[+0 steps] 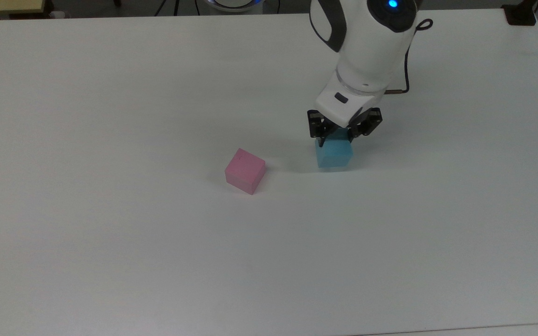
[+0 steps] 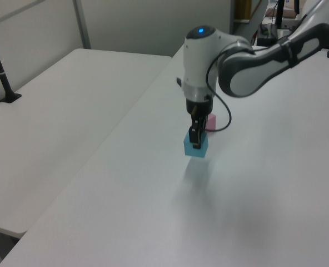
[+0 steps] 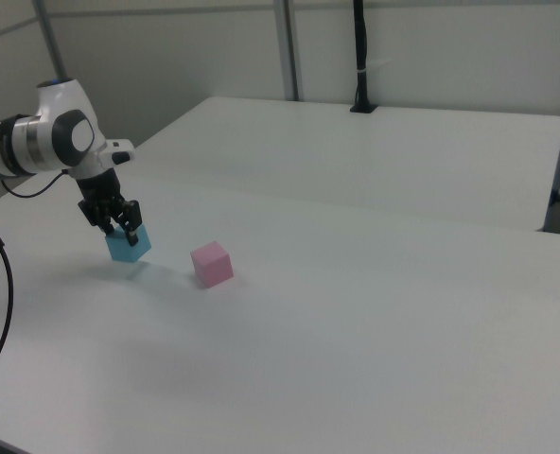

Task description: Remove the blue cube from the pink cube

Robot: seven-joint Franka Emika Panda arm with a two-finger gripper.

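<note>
The pink cube (image 1: 245, 171) stands alone on the white table (image 1: 110, 233), also seen as the pink cube (image 3: 211, 263) in the right view and partly hidden behind the arm as the pink cube (image 2: 211, 122) in the left view. My gripper (image 1: 342, 136) is shut on the blue cube (image 1: 334, 153), holding it by its upper part to the top view's right of the pink cube, well apart from it. In the right view the blue cube (image 3: 129, 244) hangs tilted just above the table under the gripper (image 3: 118, 227). The left view has the blue cube (image 2: 196, 146) below the gripper (image 2: 195, 139).
A black post (image 3: 360, 57) stands on the far table in the right view, and the same black post (image 2: 0, 72) rises at the left view's left. A black cable (image 1: 407, 60) loops off the wrist. A second table (image 2: 59, 111) adjoins along a seam.
</note>
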